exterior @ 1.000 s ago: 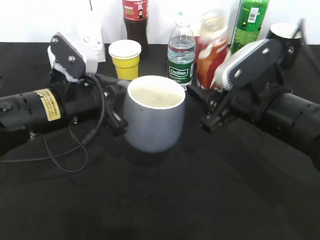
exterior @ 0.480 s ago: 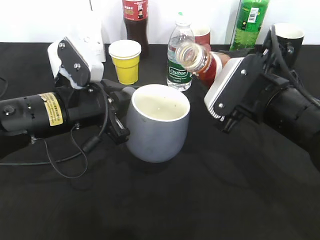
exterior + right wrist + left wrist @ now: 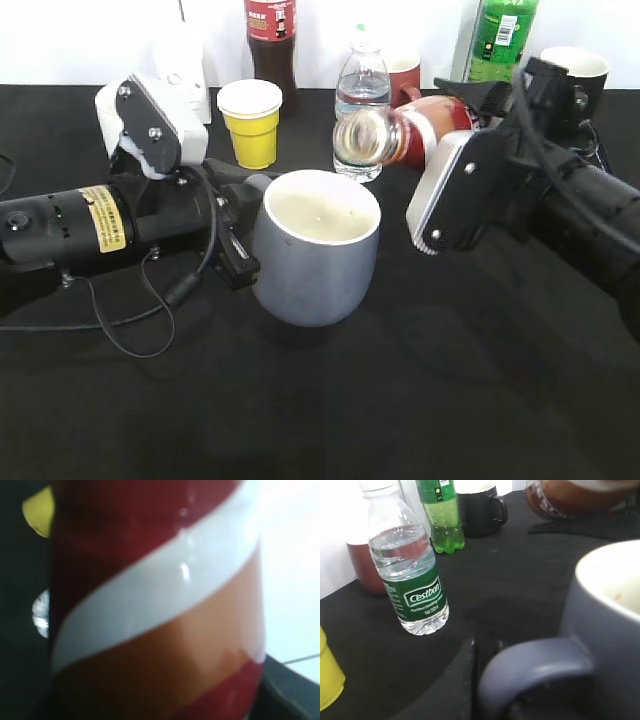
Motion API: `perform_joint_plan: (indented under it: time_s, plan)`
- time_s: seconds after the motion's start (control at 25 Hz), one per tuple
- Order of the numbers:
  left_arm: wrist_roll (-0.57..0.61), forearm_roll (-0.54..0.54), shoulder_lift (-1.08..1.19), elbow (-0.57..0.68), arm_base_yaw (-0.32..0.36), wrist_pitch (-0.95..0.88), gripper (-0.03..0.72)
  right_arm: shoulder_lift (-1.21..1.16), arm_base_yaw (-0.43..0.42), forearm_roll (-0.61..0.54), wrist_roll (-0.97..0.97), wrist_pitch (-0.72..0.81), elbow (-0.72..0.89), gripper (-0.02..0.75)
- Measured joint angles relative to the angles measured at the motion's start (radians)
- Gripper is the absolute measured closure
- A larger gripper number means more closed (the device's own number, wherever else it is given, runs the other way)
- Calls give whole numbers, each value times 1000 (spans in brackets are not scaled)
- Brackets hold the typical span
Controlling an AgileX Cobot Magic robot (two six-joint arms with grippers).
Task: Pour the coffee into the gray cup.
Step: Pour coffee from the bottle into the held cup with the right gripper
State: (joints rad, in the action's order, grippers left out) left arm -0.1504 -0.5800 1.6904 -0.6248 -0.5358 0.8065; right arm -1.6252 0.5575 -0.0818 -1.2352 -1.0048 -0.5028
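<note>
The gray cup [image 3: 315, 250] is held above the black table, pale inside. My left gripper [image 3: 236, 236] is shut on its handle [image 3: 530, 666], and one dark finger [image 3: 462, 685] shows beside the handle in the left wrist view. My right gripper [image 3: 462, 108] is shut on the coffee bottle [image 3: 400, 135], a red, white and orange labelled jar. It lies nearly level, with its open mouth just above the cup's far rim. The bottle [image 3: 150, 605] fills the right wrist view and hides the fingers. I see no stream of coffee.
Along the back stand a yellow paper cup [image 3: 251, 122], a cola bottle [image 3: 270, 30], a Cestbon water bottle [image 3: 360, 85], a red cup [image 3: 404, 75], a green soda bottle [image 3: 500, 35] and a black mug [image 3: 575, 68]. A white box [image 3: 182, 65] stands at the back left.
My right gripper has lifted the coffee bottle and tipped it from upright to nearly level, mouth swinging over the cup. The left gripper and cup shifted slightly right, then held still.
</note>
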Motion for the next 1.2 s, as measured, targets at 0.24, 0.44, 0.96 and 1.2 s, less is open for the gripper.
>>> perform_joint_plan:
  time_s: [0.24, 0.44, 0.96, 1.2]
  plan:
    - [0, -1, 0, 0, 0, 0, 622, 0, 0, 23, -117, -105, 0, 209]
    - [0, -1, 0, 0, 0, 1, 622, 0, 0, 48, -187, -109, 0, 209]
    - [0, -37, 0, 0, 0, 25, 622, 0, 0, 53, -242, -117, 0, 209]
    - [0, -38, 2, 0, 0, 25, 622, 0, 0, 57, -243, -117, 0, 209]
